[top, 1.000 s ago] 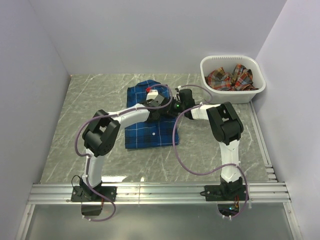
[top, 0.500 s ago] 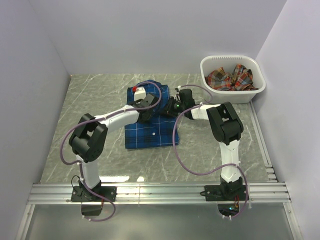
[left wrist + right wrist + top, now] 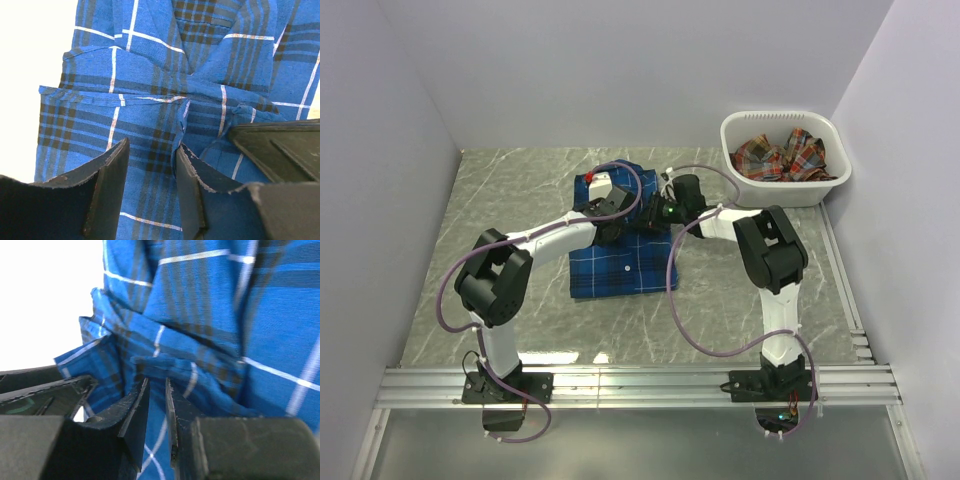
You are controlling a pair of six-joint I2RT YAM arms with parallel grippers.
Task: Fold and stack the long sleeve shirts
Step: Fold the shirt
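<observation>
The royal blue plaid long sleeve shirt [image 3: 620,265] lies folded in the middle of the table, collar end toward the back wall. My left gripper [image 3: 612,218] rests on its upper part. In the left wrist view its jaws [image 3: 150,175] stand apart over flat cloth [image 3: 150,75], next to the collar fold. My right gripper [image 3: 662,212] is at the shirt's upper right edge. Its jaws [image 3: 157,410] are nearly together, with bunched blue cloth [image 3: 210,315] at their tips. A red-orange plaid shirt [image 3: 775,155] lies crumpled in the basket.
The white plastic basket [image 3: 790,190] stands at the back right corner, against the right wall. Side walls close in the marble-patterned table [image 3: 500,200]. A metal rail [image 3: 640,385] runs along the near edge by the arm bases.
My left arm swung its elbow left, and its gripper moved a little to the left, jaws narrowing slightly. My right gripper shifted a little toward the back.
</observation>
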